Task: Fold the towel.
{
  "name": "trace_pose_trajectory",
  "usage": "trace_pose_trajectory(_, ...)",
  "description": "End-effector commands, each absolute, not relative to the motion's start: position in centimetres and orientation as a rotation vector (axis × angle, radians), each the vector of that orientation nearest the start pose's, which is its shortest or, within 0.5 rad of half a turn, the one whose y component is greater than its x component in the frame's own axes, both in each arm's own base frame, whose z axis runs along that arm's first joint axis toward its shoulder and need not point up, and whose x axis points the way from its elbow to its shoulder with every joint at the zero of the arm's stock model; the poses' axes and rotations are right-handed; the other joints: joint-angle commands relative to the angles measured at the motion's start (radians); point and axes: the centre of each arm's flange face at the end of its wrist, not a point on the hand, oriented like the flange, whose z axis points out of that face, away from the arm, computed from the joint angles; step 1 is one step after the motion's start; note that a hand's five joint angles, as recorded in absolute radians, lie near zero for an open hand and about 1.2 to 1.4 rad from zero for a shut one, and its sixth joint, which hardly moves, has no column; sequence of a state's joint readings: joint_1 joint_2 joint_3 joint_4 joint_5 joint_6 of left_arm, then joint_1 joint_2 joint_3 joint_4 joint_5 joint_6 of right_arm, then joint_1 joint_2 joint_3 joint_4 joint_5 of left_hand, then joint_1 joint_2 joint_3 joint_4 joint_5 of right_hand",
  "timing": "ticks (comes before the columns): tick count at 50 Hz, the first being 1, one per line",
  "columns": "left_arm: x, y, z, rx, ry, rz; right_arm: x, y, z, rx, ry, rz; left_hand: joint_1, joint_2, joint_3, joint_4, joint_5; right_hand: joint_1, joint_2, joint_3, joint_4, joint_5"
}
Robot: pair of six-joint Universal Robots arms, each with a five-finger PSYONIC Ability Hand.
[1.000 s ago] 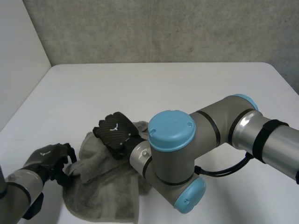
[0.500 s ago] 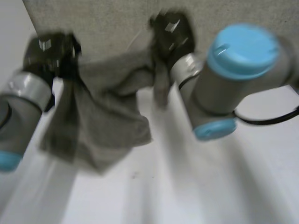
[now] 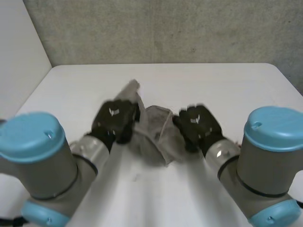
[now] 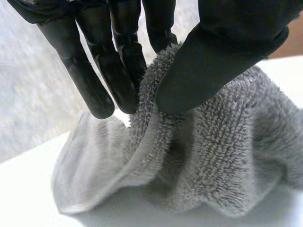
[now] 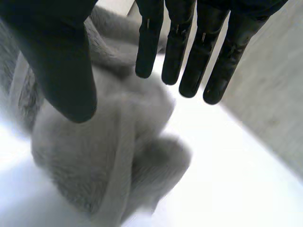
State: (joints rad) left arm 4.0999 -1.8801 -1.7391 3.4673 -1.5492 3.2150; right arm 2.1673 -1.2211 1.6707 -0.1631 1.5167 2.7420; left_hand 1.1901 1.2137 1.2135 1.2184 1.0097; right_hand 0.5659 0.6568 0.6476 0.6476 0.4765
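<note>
The grey towel (image 3: 154, 132) hung crumpled in the air over the middle of the white table (image 3: 222, 85), between the two hands. The left hand (image 3: 115, 120) was at the towel's left side and the right hand (image 3: 198, 125) at its right side, both arms reaching in from the near edge. One corner of the cloth stuck up just beyond the left hand. In the left wrist view, the left hand gripped the towel: a fold of its hemmed edge was pinched between the thumb (image 4: 213, 61) and the fingers (image 4: 102, 80), and the rest of the cloth sagged down from that grip above the table. In the right wrist view, the right hand was spread wide, its fingers (image 5: 189, 56) straight and apart and its thumb (image 5: 61, 61) held off to one side. The crumpled towel hung under its palm. The fingers seemed to be clear of the cloth, though the view was too soft to be certain. A rough grey wall (image 3: 165, 28) stood behind the far edge of the table.
</note>
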Motion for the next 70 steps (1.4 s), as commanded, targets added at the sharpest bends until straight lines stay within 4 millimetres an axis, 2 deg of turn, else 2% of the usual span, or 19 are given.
trace_pose_trajectory(1,-29.3,-19.0,16.7,0.944,2.607,-2.108,26.3,-24.4,17.4,-1.114,2.324,-1.731,0.206,0.183,0.183,0.178,0.212,-0.093,-0.184,-0.175,-0.175,-0.179)
trace_pose_trajectory(2,-29.2,-19.1,17.0,0.928,2.599,-2.117,25.9,-25.0,17.7,-1.091,2.336,-1.752,0.206,0.183,0.183,0.178,0.212,-0.227,-0.318,-0.309,-0.309,-0.312)
trace_pose_trajectory(7,-28.9,-19.1,19.6,0.896,2.53,-2.231,25.5,-25.1,18.3,-1.053,2.342,-1.767,0.206,0.183,0.183,0.178,0.212,-0.311,-0.401,-0.392,-0.392,-0.396)
trace_pose_trajectory(11,-28.9,-19.1,21.6,0.879,2.474,-2.319,25.1,-24.0,21.0,-0.904,2.285,-1.815,0.206,0.183,0.183,0.178,0.212,-0.226,-0.317,-0.308,-0.308,-0.311)
trace_pose_trajectory(13,-29.1,-19.1,24.2,0.858,2.386,-2.44,24.9,-23.6,21.8,-0.846,2.263,-1.824,0.206,0.183,0.183,0.178,0.212,-0.141,-0.232,-0.223,-0.223,-0.226)
trace_pose_trajectory(14,-29.1,-19.1,24.2,0.858,2.385,-2.44,24.9,-23.6,21.8,-0.845,2.263,-1.824,0.206,0.183,0.183,0.178,0.212,-0.14,-0.231,-0.222,-0.222,-0.226)
trace_pose_trajectory(19,-29.4,-18.8,29.2,0.836,2.243,-2.619,24.6,-21.3,25.2,-0.75,2.135,-1.828,0.206,0.183,0.183,0.178,0.212,-0.02,-0.111,-0.102,-0.102,-0.105)
trace_pose_trajectory(26,-30.3,-18.0,32.6,0.856,2.185,-2.713,24.8,-18.8,24.6,-0.826,2.152,-1.588,0.206,0.183,0.183,0.178,0.212,-0.19,-0.281,-0.271,-0.271,-0.275)
trace_pose_trajectory(32,-31.1,-17.4,34.6,0.872,2.131,-2.792,25.0,-17.4,23.6,-0.748,2.176,-1.422,0.206,0.183,0.183,0.178,0.212,-0.255,-0.346,-0.336,-0.336,-0.34)
trace_pose_trajectory(41,-31.3,-17.6,34.7,0.865,2.131,-2.79,25.7,-19.0,20.4,-0.471,2.223,-1.249,0.206,0.183,0.183,0.178,0.212,-0.252,-0.343,-0.334,-0.334,-0.337)
trace_pose_trajectory(50,-31.3,-17.5,33.7,0.868,2.172,-2.74,26.6,-19.6,17.6,-0.414,2.28,-1.108,0.206,0.183,0.183,0.178,0.212,-0.202,-0.293,-0.284,-0.284,-0.287)
trace_pose_trajectory(52,-31.3,-17.5,33.3,0.875,2.184,-2.726,26.8,-19.4,17.5,-0.42,2.275,-1.103,0.206,0.183,0.183,0.178,0.212,-0.09,-0.181,-0.172,-0.172,-0.176)
trace_pose_trajectory(54,-31.3,-17.5,32.6,0.885,2.208,-2.695,26.9,-19.7,17.4,-0.416,2.262,-1.129,0.206,0.183,0.183,0.178,0.212,0.601,0.51,0.519,0.519,0.516)
trace_pose_trajectory(55,-31.3,-17.5,32.6,0.885,2.208,-2.694,26.9,-19.7,17.4,-0.416,2.262,-1.129,0.206,0.183,0.183,0.178,0.212,0.605,0.514,0.524,0.524,0.52)
trace_pose_trajectory(56,-31.3,-17.5,32.1,0.891,2.219,-2.679,27.0,-20.3,17.7,-0.414,2.229,-1.177,0.206,0.183,0.183,0.178,0.212,0.828,0.737,0.746,0.746,0.743)
trace_pose_trajectory(60,-31.3,-17.7,30.7,0.907,2.262,-2.621,27.4,-21.2,18.6,-0.424,2.144,-1.273,0.206,0.183,0.183,0.178,0.212,0.83,0.74,0.749,0.749,0.745)
trace_pose_trajectory(63,-31.2,-18.3,28.8,0.916,2.317,-2.543,27.1,-22.3,20.5,-0.418,2.089,-1.381,0.206,0.183,0.183,0.178,0.212,0.83,0.74,0.749,0.749,0.745)
trace_pose_trajectory(65,-30.9,-19.3,26.9,0.906,2.374,-2.452,26.2,-23.7,23.4,-0.416,2.022,-1.53,0.206,0.183,0.183,0.178,0.212,0.83,0.74,0.749,0.749,0.745)
trace_pose_trajectory(70,-30.6,-20.3,24.2,0.9,2.448,-2.332,24.8,-25.0,25.8,-0.49,1.987,-1.711,0.206,0.183,0.183,0.178,0.212,0.83,0.74,0.749,0.749,0.745)
